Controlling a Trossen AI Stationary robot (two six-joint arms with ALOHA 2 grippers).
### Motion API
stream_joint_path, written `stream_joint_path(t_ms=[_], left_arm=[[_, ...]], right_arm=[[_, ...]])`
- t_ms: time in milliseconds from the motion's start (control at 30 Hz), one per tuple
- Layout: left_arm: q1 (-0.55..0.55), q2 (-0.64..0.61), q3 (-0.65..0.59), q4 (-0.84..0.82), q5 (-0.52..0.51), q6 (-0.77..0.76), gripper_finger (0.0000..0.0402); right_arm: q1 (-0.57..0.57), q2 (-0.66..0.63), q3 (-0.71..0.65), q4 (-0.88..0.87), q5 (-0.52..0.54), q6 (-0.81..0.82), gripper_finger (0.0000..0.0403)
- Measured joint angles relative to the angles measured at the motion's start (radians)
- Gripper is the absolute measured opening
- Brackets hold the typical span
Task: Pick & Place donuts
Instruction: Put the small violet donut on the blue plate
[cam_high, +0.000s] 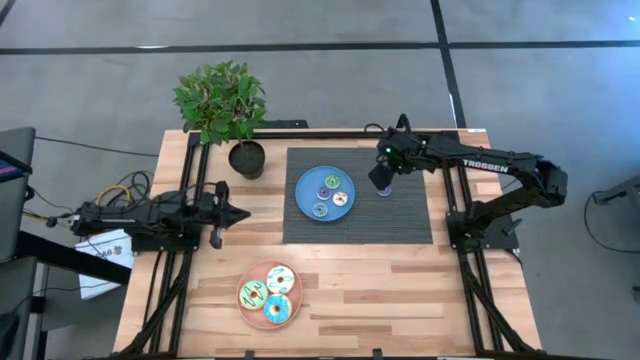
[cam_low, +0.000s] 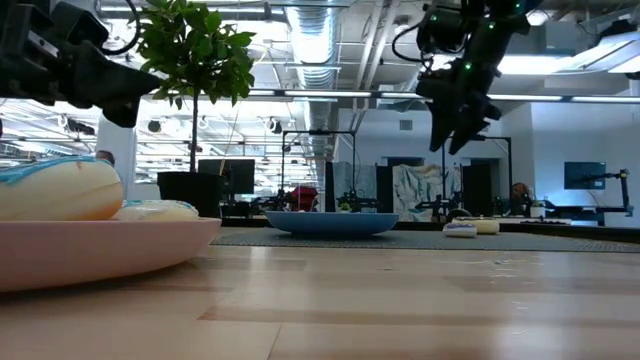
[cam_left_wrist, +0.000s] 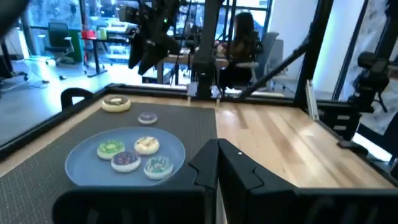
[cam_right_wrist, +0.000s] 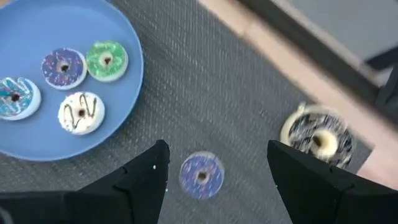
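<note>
Closest to the camera, the pink plate (cam_high: 246, 309) at the surface's near edge carries three larger donuts (cam_high: 278, 309). Over at the dark mat (cam_high: 400, 220), the right pincer (cam_right_wrist: 214, 163) hangs partly open and empty above a purple mini donut (cam_right_wrist: 201, 175), just right of the blue plate (cam_high: 305, 187) holding four minis (cam_right_wrist: 81, 112). Left pincer (cam_high: 243, 213) sits shut and empty at the left side.

Pink plate (cam_low: 100, 250) cut off at the low view's edge — far donuts (cam_low: 470, 228) too small to tell.
</note>
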Motion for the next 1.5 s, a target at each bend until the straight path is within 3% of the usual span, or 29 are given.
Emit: stream_joint_path(t_ms=[233, 567, 900, 1500], left_arm=[[0.000, 0.044, 0.000, -0.007, 0.022, -0.042, 0.0000], [0.000, 0.051, 0.000, -0.003, 0.057, -0.101, 0.0001], [0.000, 0.051, -0.001, -0.006, 0.041, 0.024, 0.0009], [0.000, 0.051, -0.001, -0.007, 0.041, 0.002, 0.0009]], right_arm=[[-0.055, 0.039, 0.000, -0.093, -0.072, 0.155, 0.0260], [-0.058, 0.229, -0.001, -0.108, -0.165, 0.242, 0.0260], [-0.060, 0.321, -0.001, -0.076, -0.162, 0.239, 0.0260], [-0.116, 0.394, -0.001, -0.002, -0.205, 0.220, 0.0260]])
